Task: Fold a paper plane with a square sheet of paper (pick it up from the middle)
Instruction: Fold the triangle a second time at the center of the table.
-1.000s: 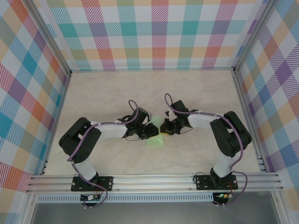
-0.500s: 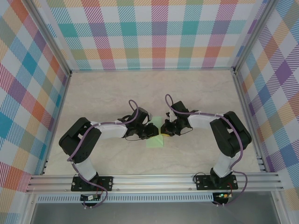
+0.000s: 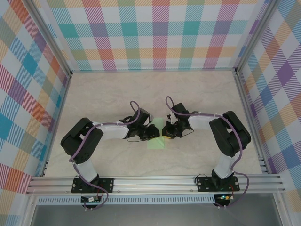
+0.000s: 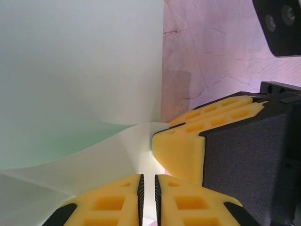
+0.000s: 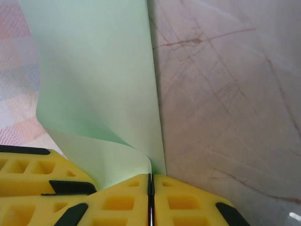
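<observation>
square sheet of paper (image 3: 155, 143) mid-frame on table (image 3: 202, 94), upper edge curled up | left tool (image 4: 146, 182) slightly open around that edge | right tool (image 5: 150, 178) pinching it alongside, tools hiding edge from above | plaid walls (image 3: 155, 33) around

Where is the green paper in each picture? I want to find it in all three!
Top external: the green paper lies mid marbled table, just below where the two arms meet.
Left wrist: it covers the left half, curling into the left fingers at the bottom.
Right wrist: upper left to middle, pinched by the right fingers at the bottom.
Shared landmark: the marbled table beside the paper's straight edge.
</observation>
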You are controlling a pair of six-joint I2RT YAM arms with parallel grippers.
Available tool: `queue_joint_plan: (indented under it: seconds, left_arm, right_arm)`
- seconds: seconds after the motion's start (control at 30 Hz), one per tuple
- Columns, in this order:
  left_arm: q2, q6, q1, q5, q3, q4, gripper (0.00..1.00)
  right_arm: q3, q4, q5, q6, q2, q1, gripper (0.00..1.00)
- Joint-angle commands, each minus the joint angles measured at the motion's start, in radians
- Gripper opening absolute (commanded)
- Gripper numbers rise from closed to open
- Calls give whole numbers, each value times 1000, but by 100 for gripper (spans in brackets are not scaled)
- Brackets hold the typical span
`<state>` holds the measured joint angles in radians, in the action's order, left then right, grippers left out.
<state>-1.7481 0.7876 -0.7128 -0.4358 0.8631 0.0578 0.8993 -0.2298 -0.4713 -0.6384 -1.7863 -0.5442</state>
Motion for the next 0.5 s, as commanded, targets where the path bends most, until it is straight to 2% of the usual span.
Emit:
queue_joint_plan:
  seconds: [0.0, 0.47]
  left_arm:
    - [-15, -23, -3, 3, 28, -8, 16]
    - [-35, -27, -4, 8, 36, -33, 16]
  right_arm:
    - [27, -24, 8, 16, -18, -7, 10]
    - [47, -39, 19, 25, -35, -8, 10]
